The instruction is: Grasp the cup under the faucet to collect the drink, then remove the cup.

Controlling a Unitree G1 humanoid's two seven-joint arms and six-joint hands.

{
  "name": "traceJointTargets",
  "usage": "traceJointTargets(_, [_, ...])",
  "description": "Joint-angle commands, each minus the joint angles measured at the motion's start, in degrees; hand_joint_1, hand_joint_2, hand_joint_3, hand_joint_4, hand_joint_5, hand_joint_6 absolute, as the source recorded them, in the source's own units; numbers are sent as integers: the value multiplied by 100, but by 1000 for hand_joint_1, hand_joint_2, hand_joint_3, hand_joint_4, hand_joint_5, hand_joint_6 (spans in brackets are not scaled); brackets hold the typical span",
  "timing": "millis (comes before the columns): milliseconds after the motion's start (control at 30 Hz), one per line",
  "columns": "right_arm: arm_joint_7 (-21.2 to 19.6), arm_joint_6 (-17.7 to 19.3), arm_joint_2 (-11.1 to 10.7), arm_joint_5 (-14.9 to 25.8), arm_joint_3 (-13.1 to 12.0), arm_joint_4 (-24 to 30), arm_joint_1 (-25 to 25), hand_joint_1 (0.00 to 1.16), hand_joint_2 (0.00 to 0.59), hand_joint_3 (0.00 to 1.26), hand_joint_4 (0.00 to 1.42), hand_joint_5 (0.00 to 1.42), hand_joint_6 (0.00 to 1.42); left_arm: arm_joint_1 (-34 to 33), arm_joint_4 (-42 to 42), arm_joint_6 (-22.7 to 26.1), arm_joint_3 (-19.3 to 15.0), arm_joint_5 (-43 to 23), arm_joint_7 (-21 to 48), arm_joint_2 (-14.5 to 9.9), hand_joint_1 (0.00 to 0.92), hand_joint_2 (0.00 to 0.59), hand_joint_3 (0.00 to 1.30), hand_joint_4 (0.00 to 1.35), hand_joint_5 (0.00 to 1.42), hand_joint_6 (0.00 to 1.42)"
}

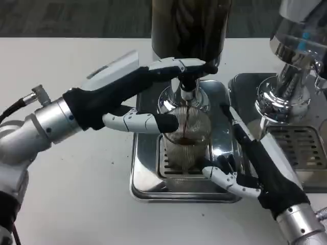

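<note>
A clear ribbed cup (187, 139) stands on the grille of a silver drip tray (145, 184), right under the faucet (187, 92) of a dark drink dispenser (189, 25). A thin dark stream runs into the cup, and a little brown drink lies in its lower part. My right hand (245, 166) is open to the right of the cup, its thumb low at the front and a finger along the far side. My left hand (138, 94) reaches in from the left; its upper fingers (179, 65) press on the black tap lever and its thumb touches the cup's left rim.
A second silver dispenser (288, 87) with its own grilled tray (301, 148) stands close on the right, just beyond my right forearm. White table (76, 194) lies to the left and in front of the tray.
</note>
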State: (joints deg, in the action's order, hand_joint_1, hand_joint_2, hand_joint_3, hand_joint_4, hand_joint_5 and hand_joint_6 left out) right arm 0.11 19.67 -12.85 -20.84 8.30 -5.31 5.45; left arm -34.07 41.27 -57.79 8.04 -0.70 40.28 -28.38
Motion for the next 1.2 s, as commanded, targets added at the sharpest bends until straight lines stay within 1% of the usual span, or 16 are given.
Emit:
traceJointTargets(33, [36,-81,-28,-34,75,-113,-148,545,244,0,0,0,3,165,97,20,147,280,84,-132,0,97,200,129,153,71])
traceJointTargets(233, [-17,-86,-8,-41,142,-243,-264,544,244,0,0,0,2,184,70,-13,152,316,30,-152,0,97,201,133,153,71])
traceJointTargets(700, [51,-64,2,22,252,-395,-445,532,249,0,0,0,2,243,-22,30,142,289,16,-195,0,96,201,134,153,71])
traceJointTargets(1200, [127,-88,45,66,310,-499,-604,528,252,0,0,0,2,331,-132,71,120,263,-40,-234,0,101,209,134,153,71])
